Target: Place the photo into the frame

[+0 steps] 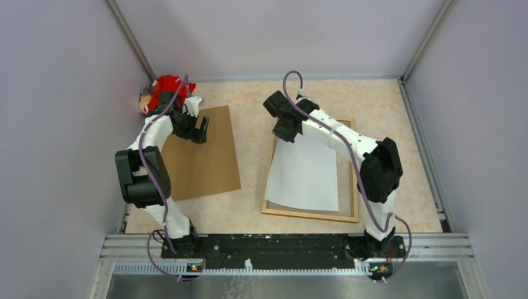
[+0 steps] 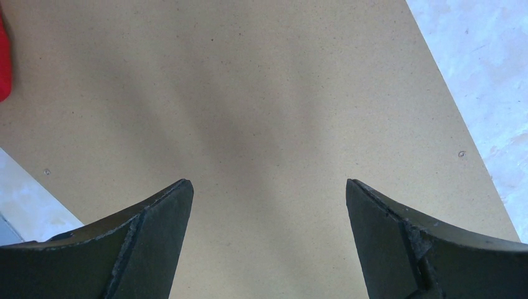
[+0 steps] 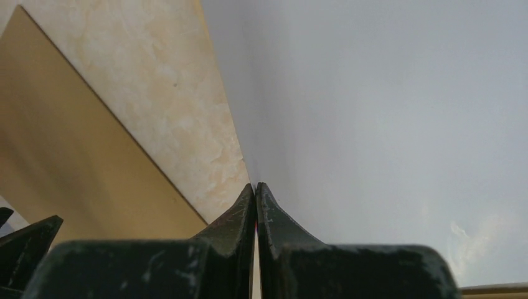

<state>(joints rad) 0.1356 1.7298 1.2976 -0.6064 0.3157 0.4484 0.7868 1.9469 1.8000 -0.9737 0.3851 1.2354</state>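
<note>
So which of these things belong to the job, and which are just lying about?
For the job: the photo, white back up, pinched by the right claw; the frame under it.
Lying about: cardboard board beneath the open left claw; red object, far-left corner.

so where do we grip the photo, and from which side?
Its far left corner, from the far side: the photo is a thin sheet lying white back up, askew on the frame, so only an edge pinches. The right gripper is shut there.
</note>
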